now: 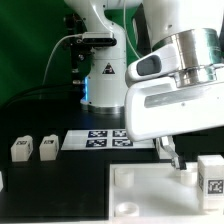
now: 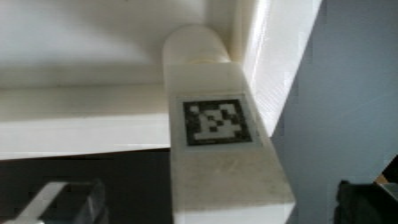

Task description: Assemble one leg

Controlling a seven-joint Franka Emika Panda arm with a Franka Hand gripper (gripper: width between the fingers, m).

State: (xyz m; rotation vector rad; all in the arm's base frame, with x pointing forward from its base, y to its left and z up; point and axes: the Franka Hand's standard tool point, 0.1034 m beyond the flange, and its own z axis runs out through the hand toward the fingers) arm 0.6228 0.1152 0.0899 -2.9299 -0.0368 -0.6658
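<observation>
A leg (image 1: 211, 173), a small white block with a black-and-white tag, stands at the exterior view's right in the corner of the large white plate (image 1: 140, 190). My gripper (image 1: 190, 165) reaches down next to it, with one dark finger (image 1: 175, 157) showing on its left side. In the wrist view the same leg (image 2: 217, 120) runs between my fingers with its tag facing the camera. My gripper (image 2: 214, 208) is open, with a dark gap on each side of the leg. Two more legs (image 1: 20, 148) (image 1: 47, 148) stand at the exterior view's left.
The marker board (image 1: 104, 138) lies behind the plate at the centre. The robot base (image 1: 105, 80) and cables stand at the back. The plate's edge (image 2: 71, 110) fills the wrist view beside the leg.
</observation>
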